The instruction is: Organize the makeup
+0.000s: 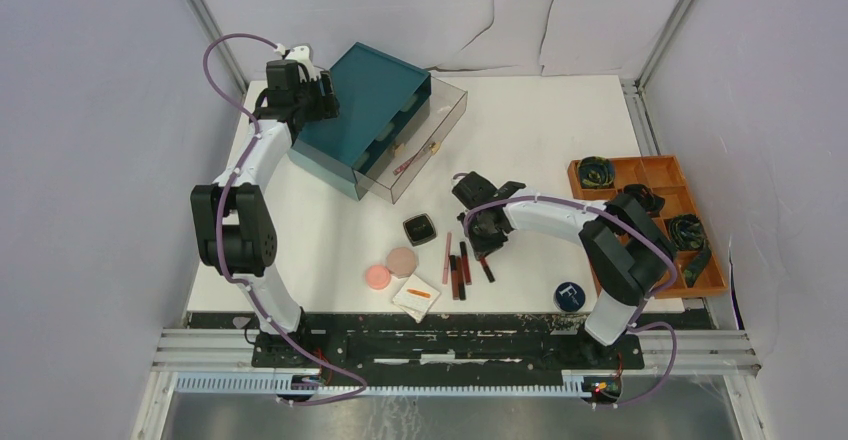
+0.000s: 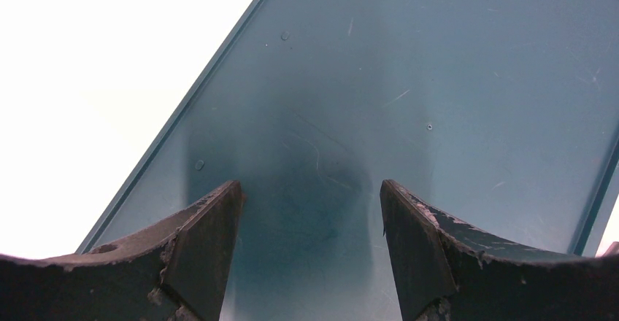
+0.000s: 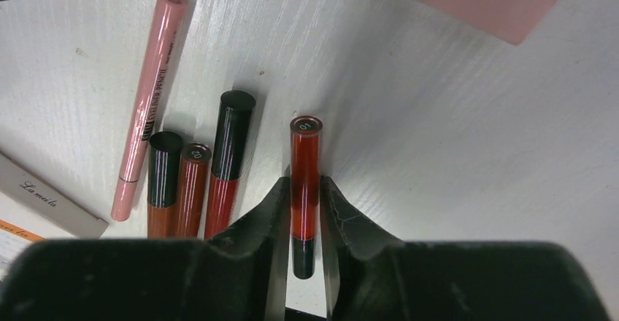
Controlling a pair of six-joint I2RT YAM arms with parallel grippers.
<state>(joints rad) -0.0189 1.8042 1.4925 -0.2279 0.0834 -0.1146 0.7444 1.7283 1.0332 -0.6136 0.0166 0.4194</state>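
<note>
**Right gripper pinches red tube as makeup lies scattered**

The right gripper (image 3: pixel 305 190) is narrowed onto a red tube (image 3: pixel 306 153) that lies flat on the white table (image 1: pixel 540 130), one finger pressed against each side. Just to one side of it, three more tubes (image 3: pixel 193 182) lie in a row, with a pink pencil (image 3: pixel 150 95) beyond them. A blurred pink square (image 3: pixel 482 0) sits near the tube's far end.

The black compact (image 1: pixel 419 228), a pink disc (image 1: pixel 378 276), a beige disc (image 1: pixel 402 261) and a white pad (image 1: pixel 416 297) sit close together at the table's near centre. The blue tin (image 1: pixel 570 295) rests at the near edge by the right arm's base.

The left gripper (image 2: pixel 310 204) hangs with its jaws wide and holding nothing over the top of the teal box (image 1: pixel 370 110). The box's clear drawer (image 1: pixel 440 120) stands pulled out.
</note>
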